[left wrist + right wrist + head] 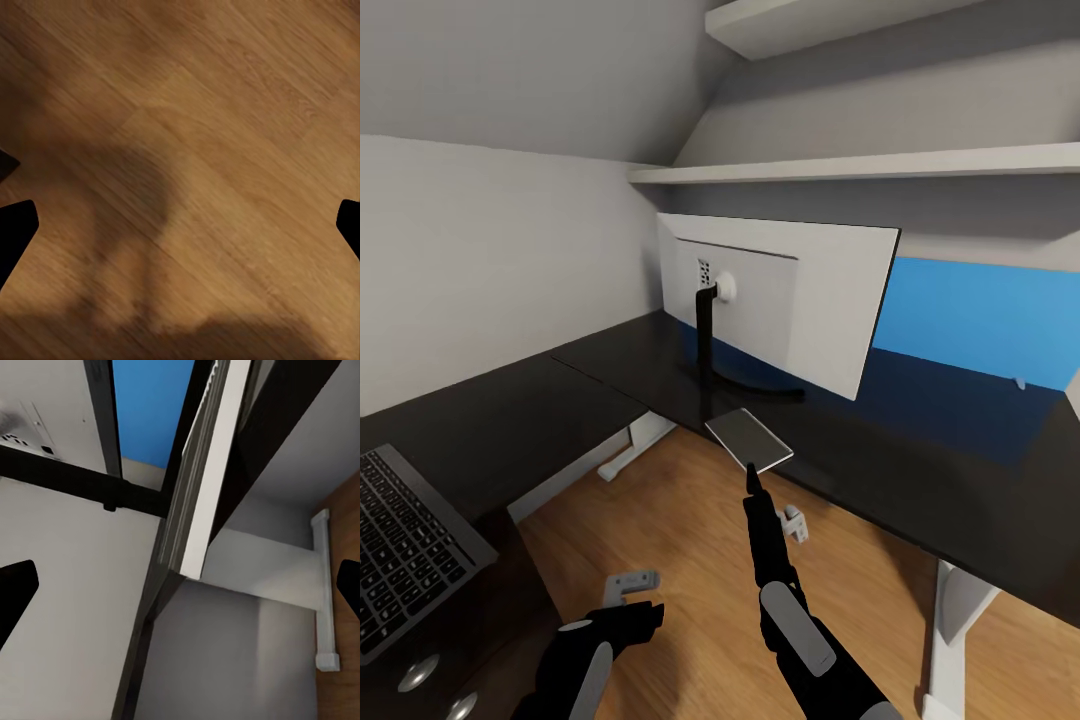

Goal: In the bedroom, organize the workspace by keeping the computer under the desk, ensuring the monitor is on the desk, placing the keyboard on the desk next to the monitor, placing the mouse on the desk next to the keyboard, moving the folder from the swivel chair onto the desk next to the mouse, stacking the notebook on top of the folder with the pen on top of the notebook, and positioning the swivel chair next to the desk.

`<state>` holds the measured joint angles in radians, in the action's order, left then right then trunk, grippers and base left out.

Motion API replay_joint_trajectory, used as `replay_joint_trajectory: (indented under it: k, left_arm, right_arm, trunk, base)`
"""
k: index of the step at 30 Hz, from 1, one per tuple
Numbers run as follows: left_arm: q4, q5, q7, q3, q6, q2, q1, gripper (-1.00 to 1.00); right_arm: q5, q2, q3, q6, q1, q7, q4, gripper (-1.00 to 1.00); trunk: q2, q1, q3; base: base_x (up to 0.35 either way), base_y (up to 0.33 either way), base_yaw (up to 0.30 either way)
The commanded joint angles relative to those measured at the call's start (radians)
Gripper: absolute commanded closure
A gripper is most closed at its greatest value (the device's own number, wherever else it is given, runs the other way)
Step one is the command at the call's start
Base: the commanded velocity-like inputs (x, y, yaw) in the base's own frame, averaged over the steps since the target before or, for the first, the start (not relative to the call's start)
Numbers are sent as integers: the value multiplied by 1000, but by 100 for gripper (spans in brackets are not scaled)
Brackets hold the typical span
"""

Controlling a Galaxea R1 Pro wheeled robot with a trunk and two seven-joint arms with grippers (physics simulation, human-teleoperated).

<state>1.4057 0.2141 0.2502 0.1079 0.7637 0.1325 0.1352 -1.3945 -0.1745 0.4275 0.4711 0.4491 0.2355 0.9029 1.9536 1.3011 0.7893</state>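
The monitor (800, 300) is seen standing on the glossy black L-shaped surface (920, 480), its pale back turned toward the head camera and its slim black stand arm (706, 335) running down to a curved foot on the top. A thin grey flat slab (749, 438) is seen at the near edge of the surface, just in front of the monitor's foot, overhanging the edge slightly and tilted. The right pincer (752, 478) is stretched forward with its tip at the near end of that slab; whether the slab is actually gripped cannot be told, though in the right wrist view the two dark fingertips (16, 592) are shown far apart at the frame's sides, with the slab's pale edge (206, 487) and the monitor's back between them. A bright blue panel (980, 320) is visible against the wall behind the monitor. The keyboard (405, 550) is laid on the near wing of the surface at the robot's left, above a drawer unit with round silver knobs (418, 672). The left pincer (628, 592) is held low over the wooden floor (680, 530), and in the left wrist view its fingertips (15, 229) are spread wide with nothing between them but floorboards. A white leg (630, 445) of the surface is seen below the corner
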Motion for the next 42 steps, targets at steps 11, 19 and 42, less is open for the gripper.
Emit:
replay_joint_trajectory:
  k: [11, 19, 42]
  left_arm:
    - [1, 11, 9, 0, 3, -7, 0, -100]
    - [1, 10, 10, 1, 3, -8, 1, -100]
    - [1, 10, 12, -9, 3, -9, 1, -100]
  right_arm:
    - [-11, 0, 2, 4, 1, 7, -1, -100]
    - [-11, 0, 2, 4, 1, 7, -1, -100]
    - [-10, 0, 2, 4, 1, 7, -1, -100]
  trunk:
    - [0, 0, 1]
    - [0, 0, 1]
    - [0, 0, 1]
  base:
    - [97, 0, 0]
    - [26, 0, 0]
    - [27, 0, 0]
